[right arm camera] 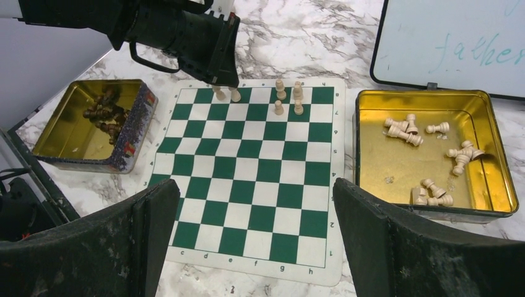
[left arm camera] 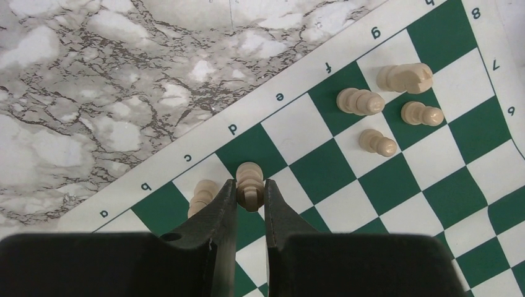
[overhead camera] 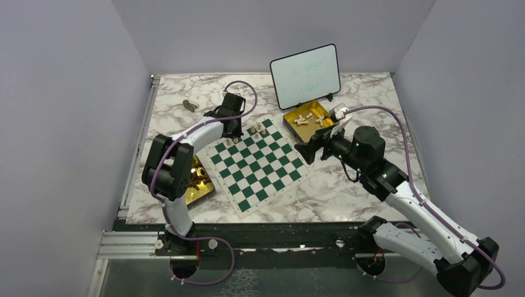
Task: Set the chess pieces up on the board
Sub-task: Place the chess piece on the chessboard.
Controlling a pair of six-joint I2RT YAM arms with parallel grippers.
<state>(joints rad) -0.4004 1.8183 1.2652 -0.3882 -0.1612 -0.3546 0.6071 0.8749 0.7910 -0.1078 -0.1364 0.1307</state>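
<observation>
The green and white board [overhead camera: 257, 166] lies in the middle of the table. My left gripper [left arm camera: 250, 185] is shut on a pale beige chess piece [left arm camera: 249, 172] over the edge row by the letter d, and a second pale piece [left arm camera: 203, 193] stands just left of its finger. Several more pale pieces [left arm camera: 360, 101] stand near the f and g files. In the top view my left gripper [overhead camera: 234, 133] is at the board's far edge. My right gripper [right arm camera: 254, 189] hangs open and empty by the board's right edge.
A gold tin [right arm camera: 371, 154] right of the board holds several loose pale pieces [right arm camera: 405, 131]. Another gold tin [right arm camera: 62, 148] on the left holds dark brown pieces. A small whiteboard [overhead camera: 305, 75] stands behind, and a brown object [overhead camera: 189, 105] lies at the far left.
</observation>
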